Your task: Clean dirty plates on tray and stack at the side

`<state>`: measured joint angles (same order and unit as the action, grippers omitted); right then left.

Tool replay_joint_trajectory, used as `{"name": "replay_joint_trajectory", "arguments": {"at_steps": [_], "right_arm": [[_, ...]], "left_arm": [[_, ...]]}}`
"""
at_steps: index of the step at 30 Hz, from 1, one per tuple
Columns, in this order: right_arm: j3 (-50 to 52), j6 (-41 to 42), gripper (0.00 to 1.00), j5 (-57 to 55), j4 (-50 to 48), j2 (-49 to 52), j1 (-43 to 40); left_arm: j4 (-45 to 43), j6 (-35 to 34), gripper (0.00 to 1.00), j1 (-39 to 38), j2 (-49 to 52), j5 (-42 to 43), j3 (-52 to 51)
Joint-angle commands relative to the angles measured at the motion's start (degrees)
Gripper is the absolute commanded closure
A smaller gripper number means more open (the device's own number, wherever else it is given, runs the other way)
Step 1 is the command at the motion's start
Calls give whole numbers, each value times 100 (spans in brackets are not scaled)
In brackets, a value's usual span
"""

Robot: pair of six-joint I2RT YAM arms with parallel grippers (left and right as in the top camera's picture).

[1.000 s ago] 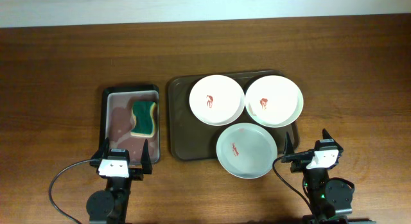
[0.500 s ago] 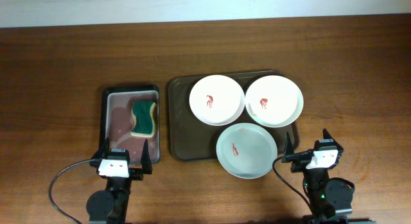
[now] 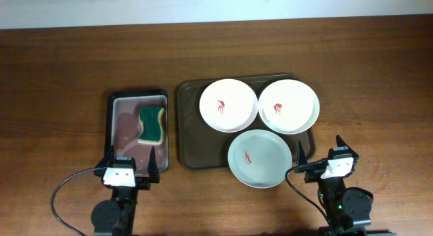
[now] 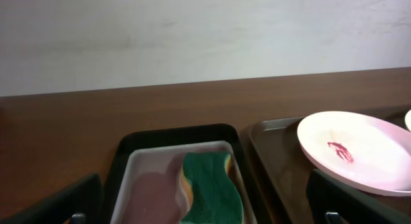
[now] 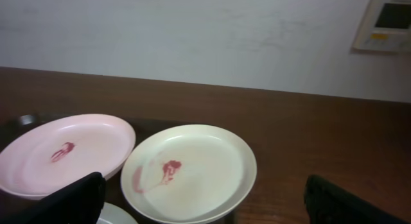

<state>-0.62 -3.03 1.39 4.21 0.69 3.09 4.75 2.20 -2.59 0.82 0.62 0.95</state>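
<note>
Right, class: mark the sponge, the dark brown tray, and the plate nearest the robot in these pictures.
sponge [image 3: 151, 125]: overhead view, on its green top.
dark brown tray [image 3: 191, 138]: overhead view, on its bare floor.
nearest plate [image 3: 264, 158]: overhead view, on its white middle.

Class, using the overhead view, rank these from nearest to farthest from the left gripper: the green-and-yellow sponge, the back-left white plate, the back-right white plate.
From the left gripper:
1. Green-and-yellow sponge, in the small black-rimmed tray, just ahead.
2. Back-left round white plate, left end of the dark brown tray.
3. Back-right round white plate, right end of it.
</note>
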Motion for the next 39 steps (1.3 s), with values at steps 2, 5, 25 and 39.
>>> {"name": "replay_joint_trajectory", "arguments": {"at_steps": [2, 5, 25, 39], "right_arm": [[31, 44, 1, 166, -4, -26, -13], [-101, 44, 1, 739, -520, -28, -11], [-6645, 46, 1, 3757, 5143, 6380, -13], [-6988, 516, 19, 1930, 5366, 7396, 1342]], "left_arm": [[-39, 87, 0, 24, 149, 323, -42], [-485, 85, 1, 24, 149, 463, -7], [4319, -22, 1, 24, 5998, 1851, 5991], [4586, 37, 1, 15, 7941, 2072, 6339]]}}
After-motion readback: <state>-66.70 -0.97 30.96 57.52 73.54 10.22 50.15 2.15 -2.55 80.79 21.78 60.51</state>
